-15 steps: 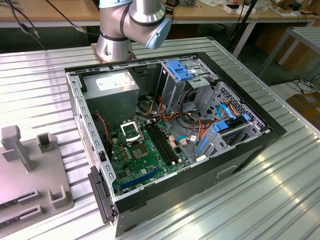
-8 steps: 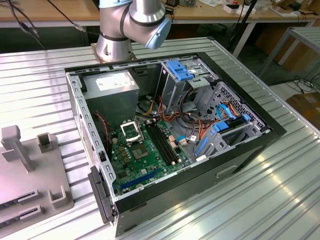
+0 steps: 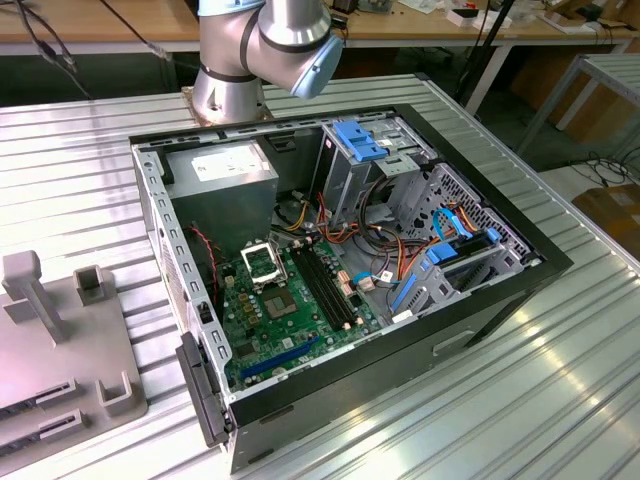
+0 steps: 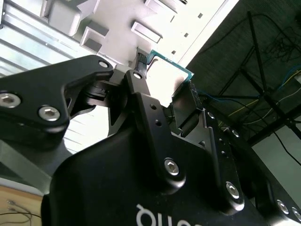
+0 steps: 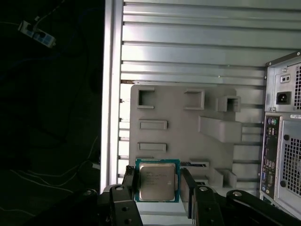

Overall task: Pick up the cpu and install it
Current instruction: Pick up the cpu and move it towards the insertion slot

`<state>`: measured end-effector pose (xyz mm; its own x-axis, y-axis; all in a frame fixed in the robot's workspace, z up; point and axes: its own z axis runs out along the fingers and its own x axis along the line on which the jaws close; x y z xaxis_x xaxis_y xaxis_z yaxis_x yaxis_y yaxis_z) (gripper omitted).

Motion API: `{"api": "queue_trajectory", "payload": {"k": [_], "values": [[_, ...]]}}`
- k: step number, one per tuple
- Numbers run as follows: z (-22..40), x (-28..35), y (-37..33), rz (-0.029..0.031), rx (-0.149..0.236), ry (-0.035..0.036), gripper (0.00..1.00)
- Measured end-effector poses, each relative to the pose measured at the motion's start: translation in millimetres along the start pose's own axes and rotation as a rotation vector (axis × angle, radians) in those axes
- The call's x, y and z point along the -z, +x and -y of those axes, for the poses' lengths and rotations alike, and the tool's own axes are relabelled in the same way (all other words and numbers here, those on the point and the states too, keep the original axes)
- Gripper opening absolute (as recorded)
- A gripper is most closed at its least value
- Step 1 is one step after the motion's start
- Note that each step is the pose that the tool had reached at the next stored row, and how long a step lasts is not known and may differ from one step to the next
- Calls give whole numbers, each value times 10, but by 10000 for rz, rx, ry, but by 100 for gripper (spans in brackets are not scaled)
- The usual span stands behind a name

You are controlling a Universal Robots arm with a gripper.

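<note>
Silvery-beige metal lid on a green board edge: one cpu [image 5: 156, 180], thin, flat and square, is clamped by its two opposite edges between two black matte fingers [image 5: 133, 184], so the jaws are closed on the cpu. In the second wrist view the same cpu [image 4: 170, 71] shows pale and glossy with a teal rim, pinched between the black fingers [image 4: 141, 89], whose flat black links carry shiny hex-head screws. One grey matte plastic tray [image 5: 188, 129] lies behind the cpu in both wrist views; the cpu is held clear of the tray, in front of one tray edge, not touching it. The tray is a flat slab with several raised rectangular blocks and shallow rectangular pockets. In the exterior view the tray [image 3: 60, 350] lies flat on one ribbed aluminium worktop [image 3: 560, 400], shiny, with long parallel grooves. One open black computer case [image 3: 500, 300], boxy sheet metal, stands just beside the tray, on the exterior view's right of it. Inside the case: one green motherboard [image 3: 270, 330], one square silver-framed black socket [image 3: 262, 262], long black memory slots [image 3: 325, 285], one grey metal power supply box [image 3: 222, 175], blue plastic clips [image 3: 358, 140] and bundled coloured cables. One silver and blue robot arm [image 3: 265, 45], rounded joints, rises behind the case, well apart from the tray.
</note>
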<state>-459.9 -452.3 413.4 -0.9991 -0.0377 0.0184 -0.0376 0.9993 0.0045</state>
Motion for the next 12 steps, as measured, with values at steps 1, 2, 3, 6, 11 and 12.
{"api": "queue_trajectory", "payload": {"k": [1, 2, 3, 6, 11, 12], "values": [[0, 14, 0, -1, 0, 0, 48], [0, 32, 1, 0, 0, 0, 48], [0, 40, 1, 0, 0, 0, 48], [0, 41, 1, 2, 0, -1, 48], [1, 45, -13, -3, 2, 2, 48], [2, 44, -27, -2, 2, 1, 48]]}}
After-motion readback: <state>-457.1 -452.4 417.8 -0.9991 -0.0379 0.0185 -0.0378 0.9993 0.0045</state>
